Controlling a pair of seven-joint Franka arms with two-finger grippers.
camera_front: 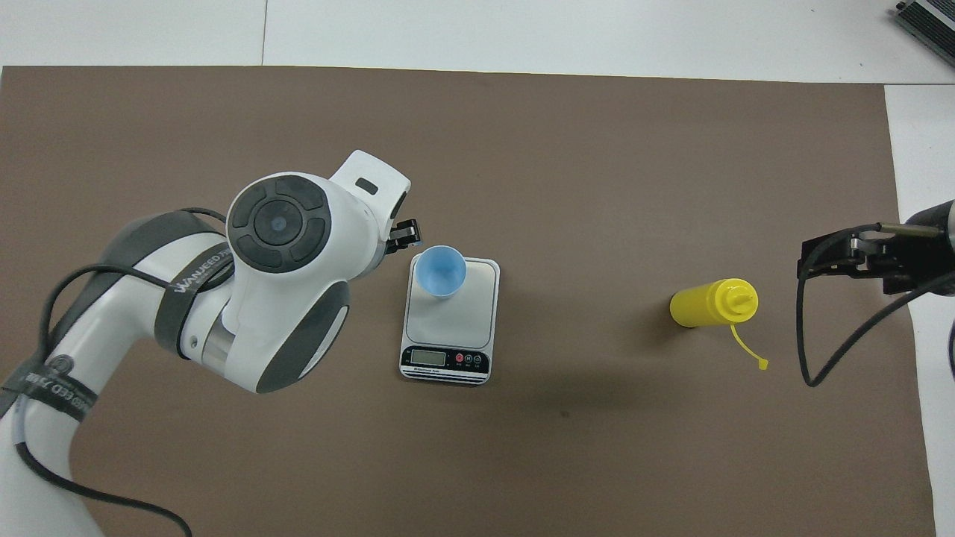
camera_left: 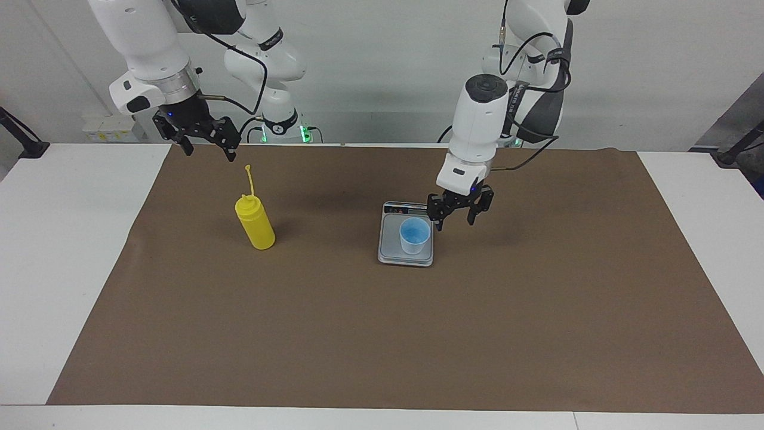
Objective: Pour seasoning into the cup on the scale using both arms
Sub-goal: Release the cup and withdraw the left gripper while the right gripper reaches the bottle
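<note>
**Op:** Across the table, facing view first: I've got the cup [camera_left: 415, 235] sitting on the scale [camera_left: 406, 241], mid-mat. My left gripper [camera_left: 459, 210] hangs just beside the cup, toward the left arm's end, fingers spread, holding nothing.

**Spotter:** And the seasoning?

**Op:** Seasoning bottle [camera_left: 255, 222] stands upright on the brown mat [camera_left: 382, 334], well apart from the scale, toward the right arm's end, cap strap poking up. Right gripper [camera_left: 203, 137] is up in the air, fingers spread, empty, off to the right arm's side of the bottle.

**Spotter:** Overhead agree?

**Op:** Yes. Cup [camera_front: 440, 271] on the part of the scale [camera_front: 451, 321] away from the display. Left gripper's mostly hidden under its own wrist. Bottle [camera_front: 714, 303] stands between the scale and the right gripper [camera_front: 835, 257].

**Spotter:** So who grabs?

**Op:** Right arm, clearly nearer, I'd say. Bottle's long axis is vertical, so I'd come down and sideways onto its body.
</note>
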